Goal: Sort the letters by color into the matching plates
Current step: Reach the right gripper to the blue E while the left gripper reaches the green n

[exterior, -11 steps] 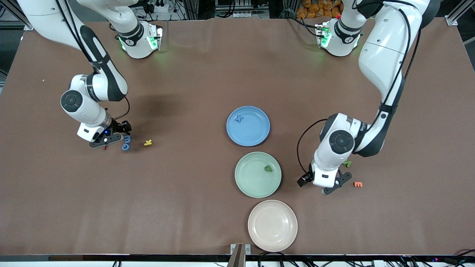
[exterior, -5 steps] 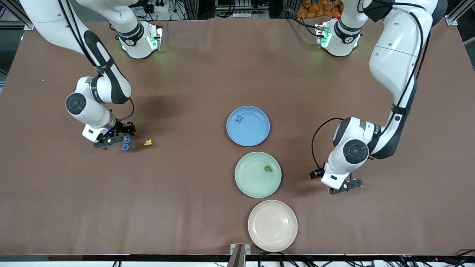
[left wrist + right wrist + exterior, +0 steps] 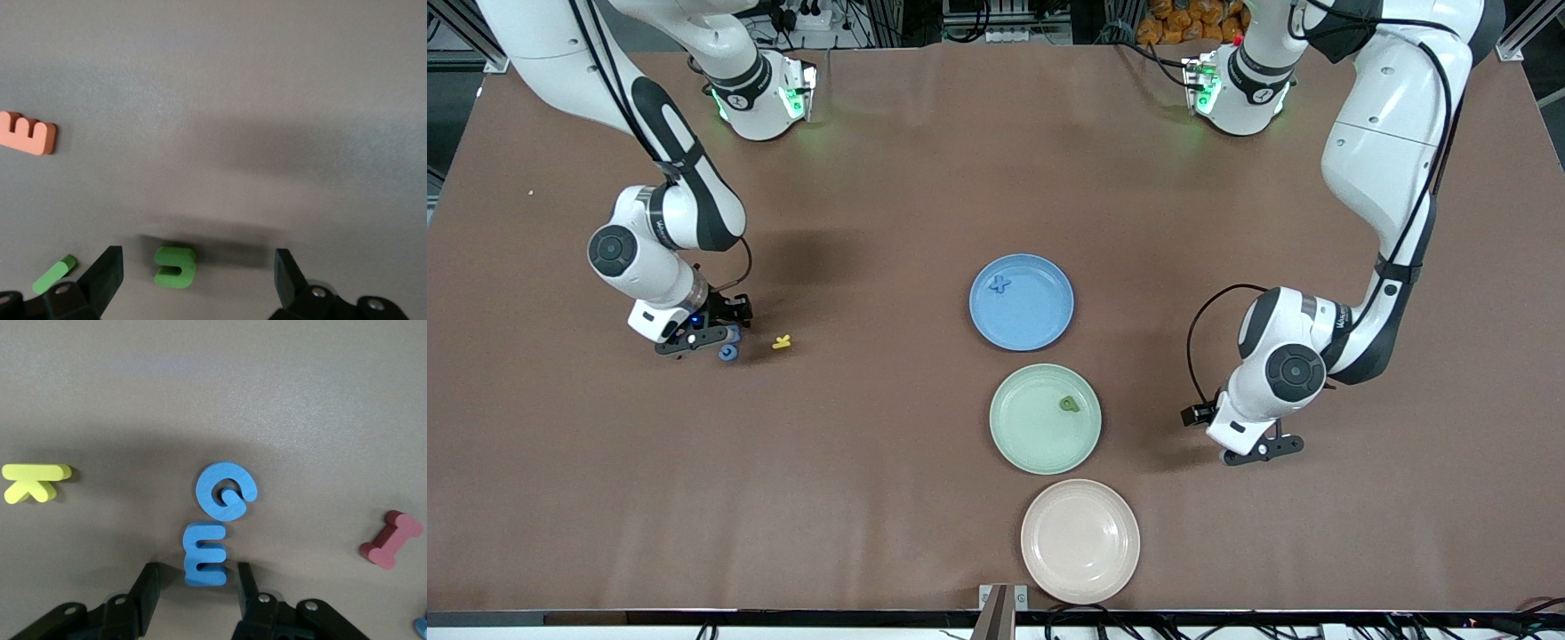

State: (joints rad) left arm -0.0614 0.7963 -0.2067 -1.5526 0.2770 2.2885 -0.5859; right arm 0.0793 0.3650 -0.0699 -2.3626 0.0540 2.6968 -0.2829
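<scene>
1. Right gripper [image 3: 193, 597], down at the table at the right arm's end, has jaws partly closed around the blue E [image 3: 204, 555]; it looks light, soft foam, so pinch its flat edges.
2. Left gripper [image 3: 193, 280], low over the table at the left arm's end, has jaws spread wide around the green letter [image 3: 175, 267].

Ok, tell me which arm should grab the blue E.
Right. The right gripper is already down around the blue E, fingers either side; the left gripper hangs open over a green letter.

Left hand [image 3: 1263, 449] low, fingers wide apart — right hand [image 3: 703, 336] low, half-closed
</scene>
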